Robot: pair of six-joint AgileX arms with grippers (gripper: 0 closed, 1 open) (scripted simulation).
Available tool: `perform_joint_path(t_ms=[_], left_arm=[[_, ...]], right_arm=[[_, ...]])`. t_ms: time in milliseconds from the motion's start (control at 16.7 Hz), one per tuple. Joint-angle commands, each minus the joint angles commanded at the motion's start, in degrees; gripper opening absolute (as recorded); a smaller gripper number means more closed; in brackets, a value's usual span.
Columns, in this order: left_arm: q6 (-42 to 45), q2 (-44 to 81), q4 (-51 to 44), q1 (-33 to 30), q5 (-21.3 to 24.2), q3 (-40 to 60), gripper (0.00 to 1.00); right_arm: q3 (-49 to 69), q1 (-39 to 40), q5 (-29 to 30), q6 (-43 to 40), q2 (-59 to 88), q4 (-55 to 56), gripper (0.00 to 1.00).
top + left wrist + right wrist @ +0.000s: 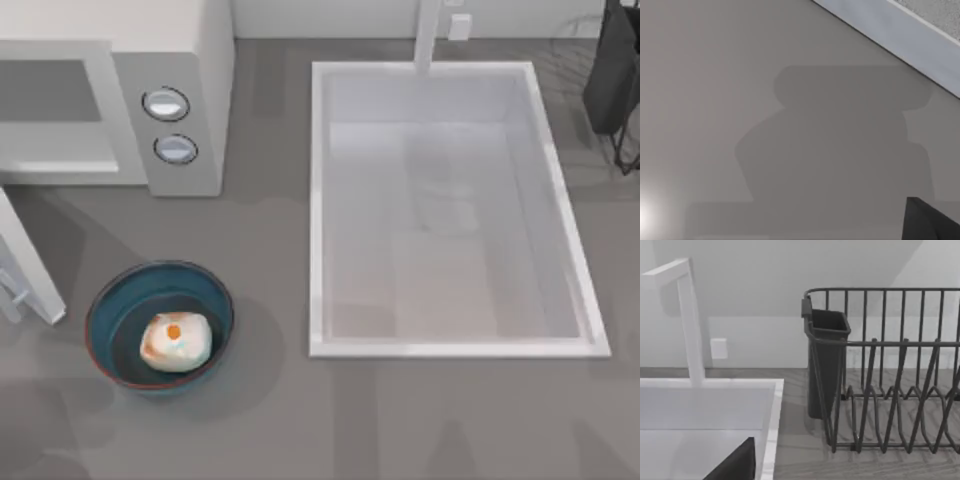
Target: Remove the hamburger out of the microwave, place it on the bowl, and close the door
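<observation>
Hamburger is sitting inside the bowl at the worktop's front left — the door is standing open beside it, the microwave behind. Right of these, the sink and rack are lying. Fingers' state — cannot tell.
</observation>
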Motion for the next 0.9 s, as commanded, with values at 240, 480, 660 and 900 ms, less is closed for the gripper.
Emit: perform_joint_path(t_ms=[240,480,660,900], left_arm=[[-6.43,-3.1,0.34,-8.35,-5.68,-2.02,0.0],[-15.57,-7.93,0.85,-21.29,-13.7,-5.0,0.0],[-20.71,-10.87,1.16,-27.37,-18.24,-6.76,0.0],[-21.7,-11.49,1.22,-28.38,-19.15,-7.12,0.0]], right_arm=[[0.0,0.0,0.0,0.0,0.0,0.0,1.0],[0.0,0.0,0.0,0.0,0.0,0.0,1.0],[0.0,0.0,0.0,0.0,0.0,0.0,1.0],[0.0,0.0,0.0,0.0,0.0,0.0,1.0]])
